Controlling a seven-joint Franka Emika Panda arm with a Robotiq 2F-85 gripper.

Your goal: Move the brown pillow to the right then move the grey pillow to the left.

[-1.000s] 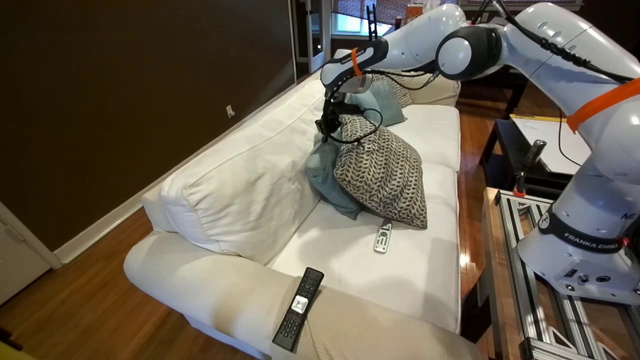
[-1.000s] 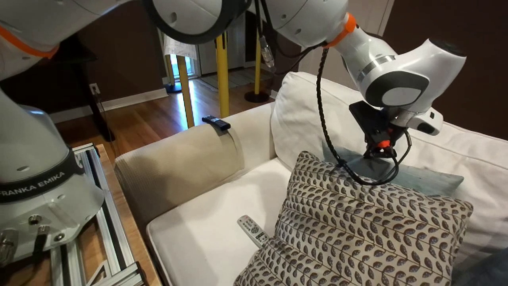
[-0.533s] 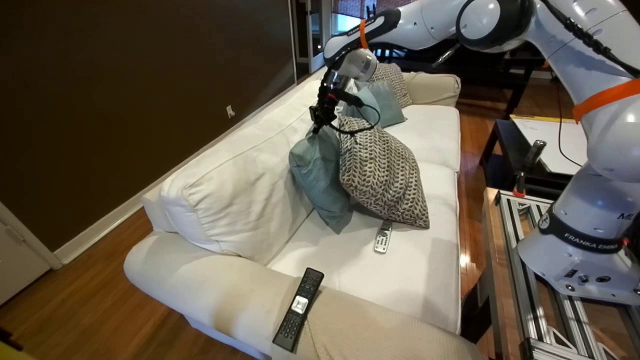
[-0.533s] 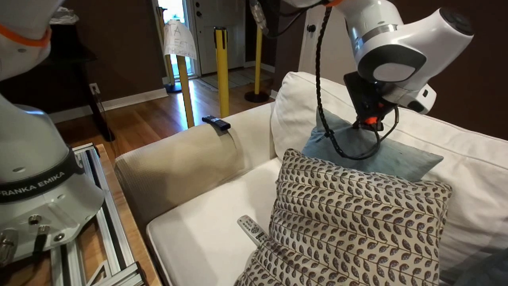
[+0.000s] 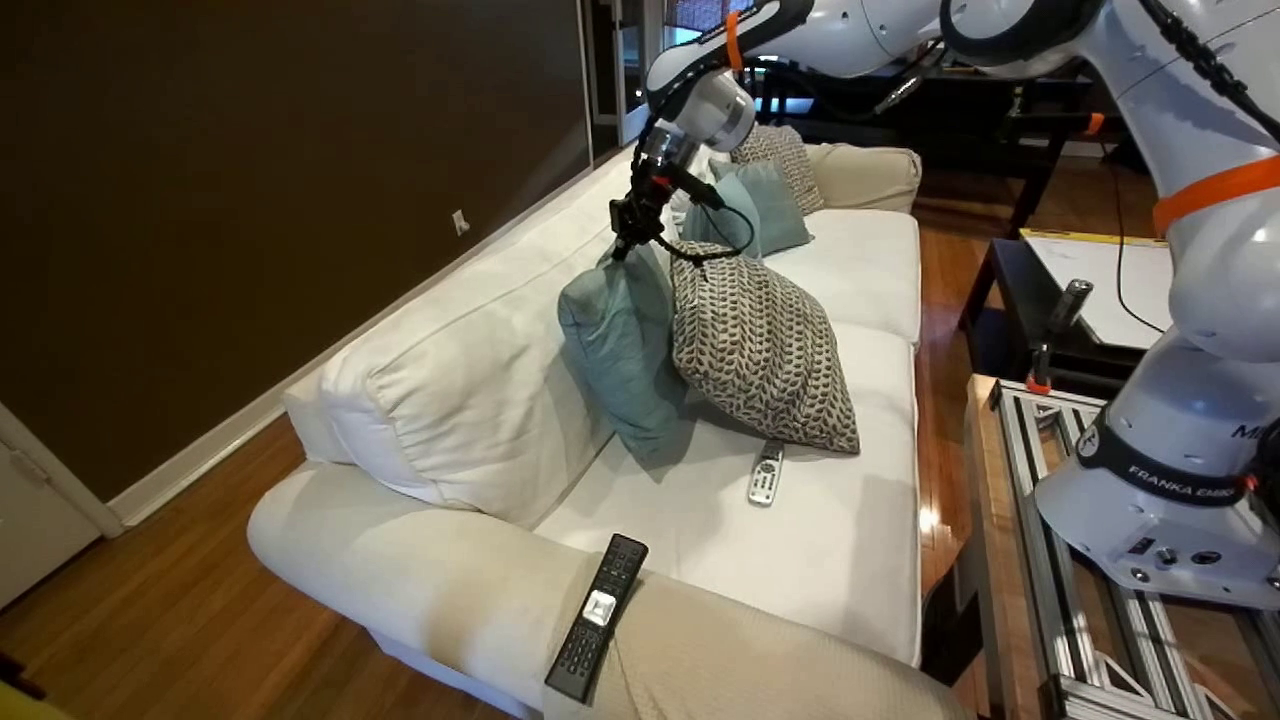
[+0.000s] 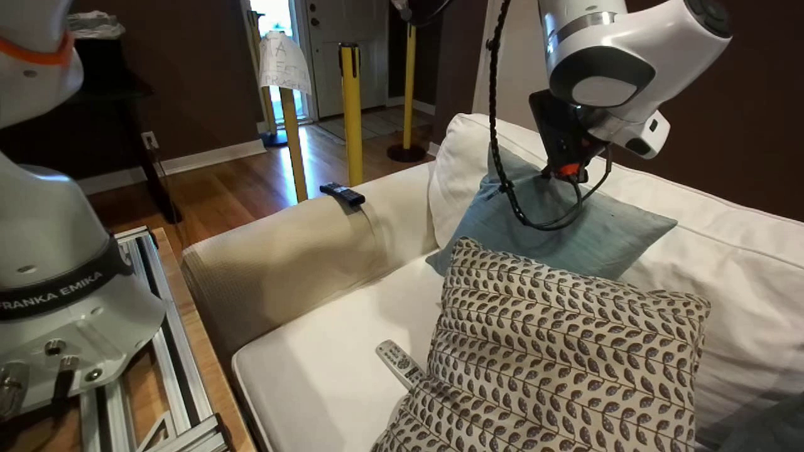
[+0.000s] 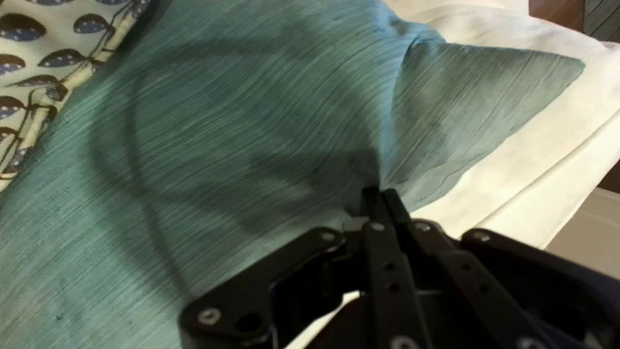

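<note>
The plain blue-grey pillow, the grey pillow (image 5: 622,345), stands against the white back cushion, partly behind the brown pillow in an exterior view (image 6: 565,242). My gripper (image 7: 379,192) is shut on its top edge; folds run from the fingertips through the cloth. From outside, the gripper (image 5: 620,250) is seen above that edge, its tips partly hidden by the fabric. The brown pillow (image 5: 762,350), leaf-patterned in brown and cream, leans in front of the grey one. Only its corner (image 7: 34,72) shows in the wrist view.
A silver remote (image 5: 767,474) lies by the brown pillow's lower edge. A black remote (image 5: 598,615) rests on the couch armrest (image 5: 420,560). Farther along the couch are another blue-grey pillow (image 5: 775,205) and a patterned cushion (image 5: 778,150). A cable (image 6: 521,216) hangs from the arm.
My gripper has pulled the grey pillow up and toward the armrest with the black remote, so more of it shows from behind the brown pillow. The brown pillow has shifted slightly.
</note>
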